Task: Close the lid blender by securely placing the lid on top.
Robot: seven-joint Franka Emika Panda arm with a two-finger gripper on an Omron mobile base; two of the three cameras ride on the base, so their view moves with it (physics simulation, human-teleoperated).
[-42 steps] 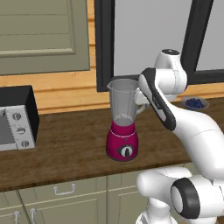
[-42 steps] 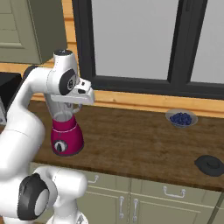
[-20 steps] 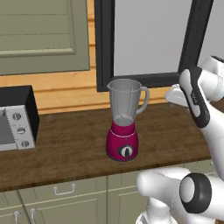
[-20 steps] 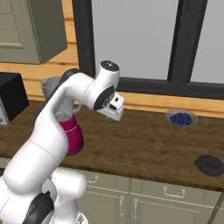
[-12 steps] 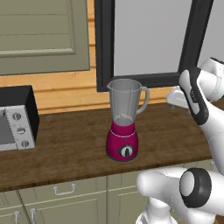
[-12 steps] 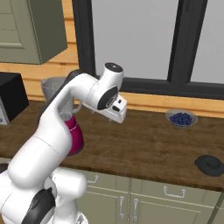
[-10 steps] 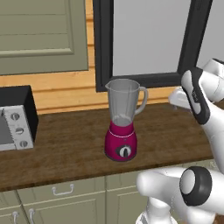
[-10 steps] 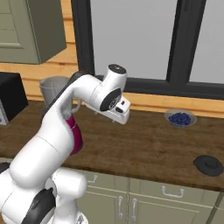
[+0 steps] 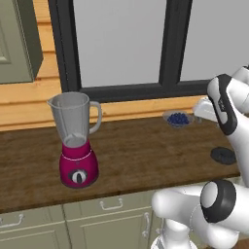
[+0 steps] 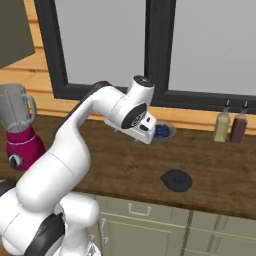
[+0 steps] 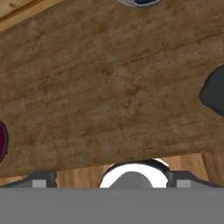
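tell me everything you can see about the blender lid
The lid is a small round black cap, low and flat, with a slightly raised centre. It lies flat on the brown wooden counter near the front edge, well to the right of the blender, whose jar stands open. Nothing touches it but the counter; the arm's hand hangs above the counter between the two.

Surface: dark brown wooden countertop (image 10: 125, 170) | Carried: magenta-based clear-jar blender (image 9: 75, 141) at left; small bowl of blueberries by wall; flat round black lid (image 10: 176, 180) near front edge; two bottles (image 10: 230, 126) at right
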